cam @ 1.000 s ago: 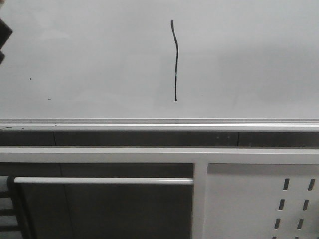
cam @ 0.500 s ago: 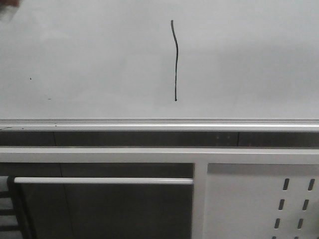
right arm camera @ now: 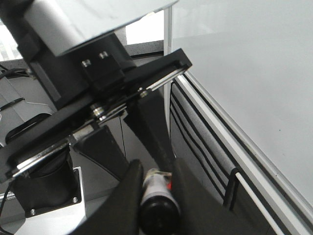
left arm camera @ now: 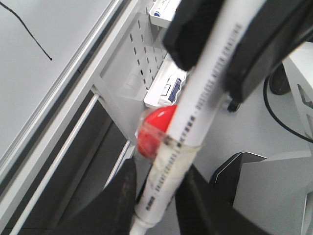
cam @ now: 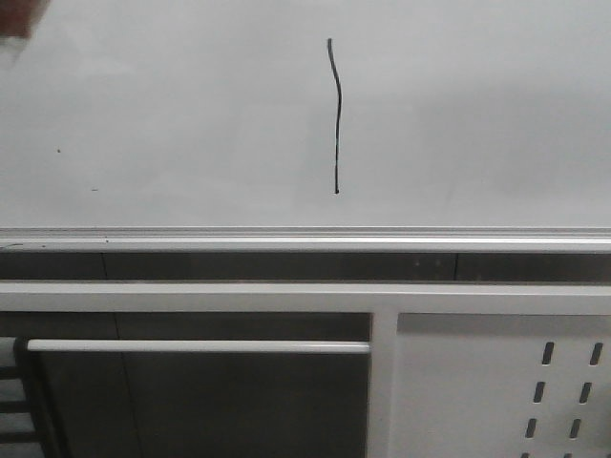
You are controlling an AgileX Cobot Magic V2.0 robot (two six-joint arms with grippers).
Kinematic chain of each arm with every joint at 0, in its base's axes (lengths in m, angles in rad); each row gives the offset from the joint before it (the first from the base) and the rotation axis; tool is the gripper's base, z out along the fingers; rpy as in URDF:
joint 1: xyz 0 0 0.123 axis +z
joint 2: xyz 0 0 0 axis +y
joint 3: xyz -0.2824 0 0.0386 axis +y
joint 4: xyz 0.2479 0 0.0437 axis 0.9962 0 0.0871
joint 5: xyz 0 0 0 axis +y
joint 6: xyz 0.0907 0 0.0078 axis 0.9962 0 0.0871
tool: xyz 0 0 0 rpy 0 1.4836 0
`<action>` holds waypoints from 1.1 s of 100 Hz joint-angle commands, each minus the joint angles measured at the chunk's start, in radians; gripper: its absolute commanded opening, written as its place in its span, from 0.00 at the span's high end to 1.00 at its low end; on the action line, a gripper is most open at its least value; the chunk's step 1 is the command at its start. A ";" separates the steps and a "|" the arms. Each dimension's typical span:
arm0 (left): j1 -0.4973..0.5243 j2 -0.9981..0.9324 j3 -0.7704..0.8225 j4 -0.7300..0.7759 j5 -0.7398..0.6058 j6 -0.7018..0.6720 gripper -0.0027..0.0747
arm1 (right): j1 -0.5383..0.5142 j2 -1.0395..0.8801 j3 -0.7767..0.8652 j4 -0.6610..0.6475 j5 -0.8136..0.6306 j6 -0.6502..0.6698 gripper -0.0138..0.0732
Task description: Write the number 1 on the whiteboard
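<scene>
**Stroke drawn, pen pulled back: finish the retreat cleanly**

Since a second ago, the dark arm shape at the front view's left edge has gone, and a blurred reddish-brown smudge [cam: 19, 17] now sits in the top-left corner; the stroke itself has not changed.

Nearest to you, in the left wrist view, your left end effector [left arm camera: 157, 196] is pinching a white marker pen [left arm camera: 195, 110]. A band of pale tape wraps the barrel, and a red round part [left arm camera: 155, 128] sits against it. The pen crosses the picture at a slant, well apart from the board.

In the right wrist view, your right end effector [right arm camera: 155, 188] is pressed around a dark cylinder with a red and white band [right arm camera: 157, 198]; what it is cannot be told, perhaps the pen's cap.

Farther off, past the white perforated metal panel [cam: 506, 382] and the silver bottom rail [cam: 305, 239], stands the whiteboard [cam: 477, 114]. The number 1 [cam: 336, 114] is on it as a thin, slightly wavy black vertical line, a little right of centre, ending above the rail.

The writing looks complete. To end well, keep your grip on the pen firm, move it away from the board rather than along it, and avoid brushing the wet line. Mind the panel and rail below.
</scene>
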 commanded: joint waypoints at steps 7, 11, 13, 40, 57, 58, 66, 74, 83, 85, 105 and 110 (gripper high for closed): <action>-0.007 -0.002 -0.036 -0.005 -0.057 -0.004 0.86 | -0.006 -0.010 -0.026 -0.007 0.018 -0.007 0.90; -0.007 -0.002 -0.036 -0.005 -0.057 -0.004 0.89 | -0.006 -0.010 -0.026 -0.007 0.020 -0.007 0.90; -0.007 -0.002 -0.036 -0.005 -0.057 -0.004 0.90 | -0.006 -0.010 -0.026 -0.007 0.023 -0.007 0.90; -0.007 -0.002 -0.036 -0.005 -0.057 -0.004 0.99 | -0.006 -0.010 -0.026 -0.007 0.032 -0.007 0.90; -0.007 -0.002 -0.036 -0.005 -0.057 -0.004 0.99 | -0.006 -0.010 -0.026 -0.007 0.039 -0.007 0.90; -0.007 -0.002 -0.036 -0.005 -0.057 -0.004 0.99 | -0.006 -0.010 -0.026 -0.007 0.038 -0.007 0.90; -0.007 -0.002 -0.036 -0.005 -0.057 -0.004 0.98 | -0.006 -0.010 -0.026 -0.007 0.038 -0.007 0.90; -0.007 -0.002 -0.036 -0.005 -0.057 -0.004 0.93 | -0.006 -0.010 -0.026 -0.007 0.038 -0.007 0.90; -0.007 -0.002 -0.036 -0.005 -0.057 -0.004 0.85 | -0.006 -0.010 -0.026 -0.007 0.038 -0.007 0.90; -0.007 -0.002 -0.036 -0.005 -0.057 -0.004 0.84 | -0.006 -0.010 -0.026 -0.007 0.037 -0.007 0.90; -0.007 -0.002 -0.036 -0.005 -0.057 -0.004 0.77 | -0.006 -0.010 -0.026 -0.007 0.033 -0.007 0.90; -0.007 -0.002 -0.036 -0.005 -0.055 -0.004 0.77 | -0.006 -0.010 -0.026 -0.007 0.030 -0.007 0.90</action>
